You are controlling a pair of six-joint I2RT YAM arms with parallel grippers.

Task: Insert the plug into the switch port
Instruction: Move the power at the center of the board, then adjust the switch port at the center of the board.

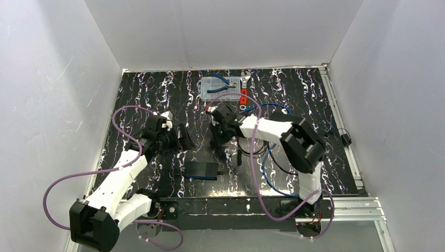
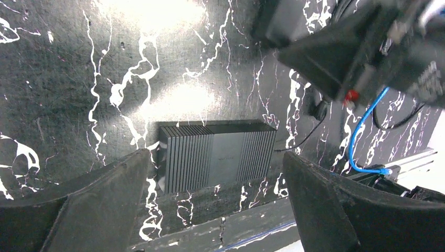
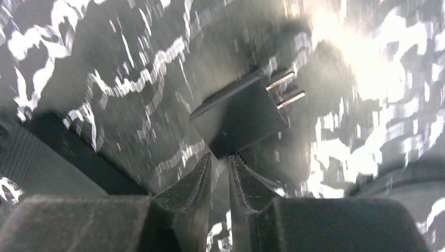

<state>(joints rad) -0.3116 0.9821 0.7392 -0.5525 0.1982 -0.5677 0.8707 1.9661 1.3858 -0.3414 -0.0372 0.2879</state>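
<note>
Flat black switch box (image 1: 202, 169) on the marbled surface (image 1: 304, 94), near the arm bases. Left claw (image 2: 215, 157) spread wide above it. Right claw (image 3: 220, 160) nearly pressed together, pinching one corner of a two-pin power adapter (image 3: 241, 118).

The left arm (image 1: 118, 178) reaches forward over the table, its left gripper (image 2: 215, 155) spread wide and tilted downward. The right arm (image 1: 267, 128) folds across to the left. Its right gripper (image 3: 220, 160) points down, fingers nearly together with a thin gap.

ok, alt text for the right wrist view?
A black two-pin plug, pins pointing upper right, sits at the tips of the right gripper; the nearly closed fingers appear to pinch its near corner. Blurred marbled tabletop behind.
</note>
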